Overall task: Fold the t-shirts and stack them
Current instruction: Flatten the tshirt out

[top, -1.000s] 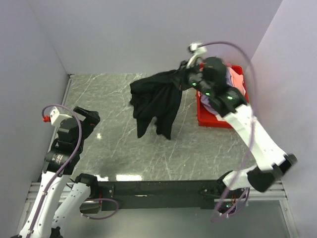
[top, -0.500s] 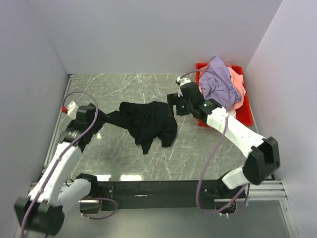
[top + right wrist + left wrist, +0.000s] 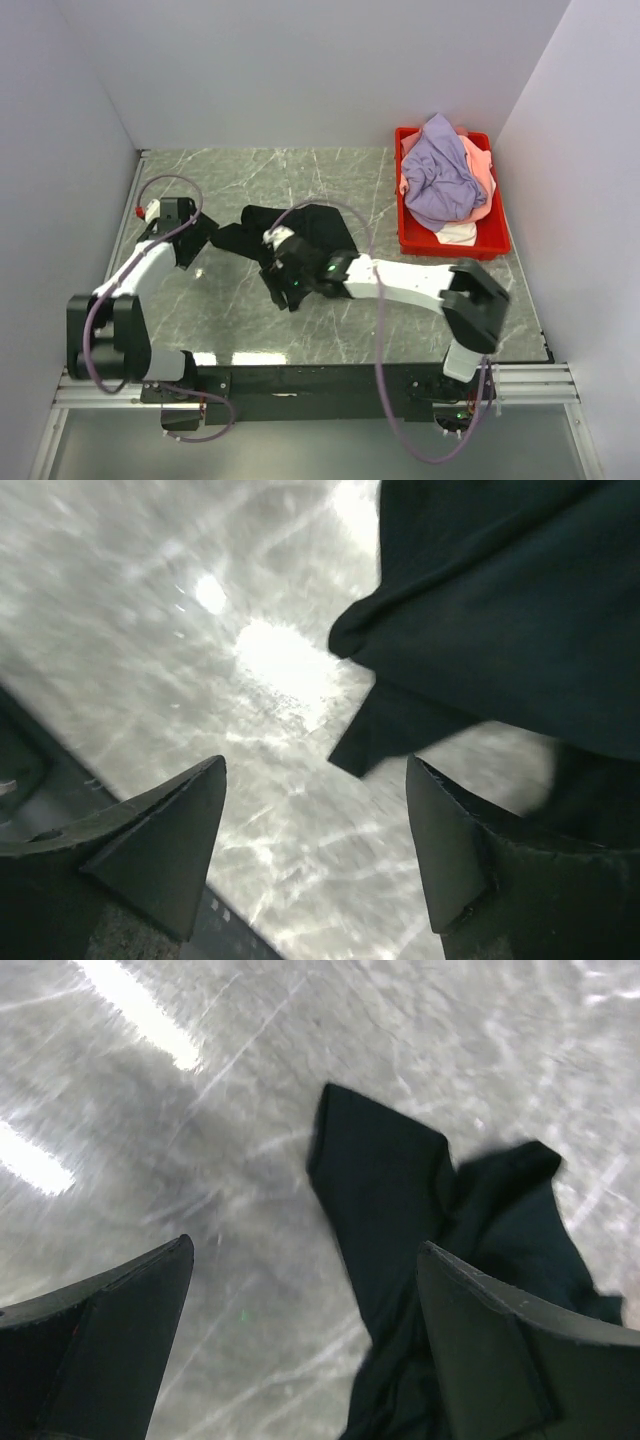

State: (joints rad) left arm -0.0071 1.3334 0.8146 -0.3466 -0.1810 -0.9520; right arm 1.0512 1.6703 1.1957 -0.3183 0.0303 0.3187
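Observation:
The black t-shirt (image 3: 320,228) lies crumpled on the marble table, left of centre. My left gripper (image 3: 205,240) is open at the shirt's left edge; in the left wrist view (image 3: 305,1340) a flap of the black t-shirt (image 3: 390,1180) lies between its fingers and reaches under the right finger (image 3: 500,1350). My right gripper (image 3: 278,283) is open and low over the shirt's near edge; the right wrist view (image 3: 315,840) shows the black t-shirt (image 3: 500,600) ahead of its empty jaws. The lavender (image 3: 440,170), salmon-pink (image 3: 485,178) and white (image 3: 457,233) shirts are piled in the bin.
A red plastic bin (image 3: 495,246) stands at the back right against the right wall. Pale walls close in the table on the left, back and right. The table's near edge has a black rail (image 3: 330,380) with both arm bases.
My right gripper let go of the black t-shirt, which dropped onto the table, and swung left and nearer to its near edge. My left arm reached out to the shirt's left edge.

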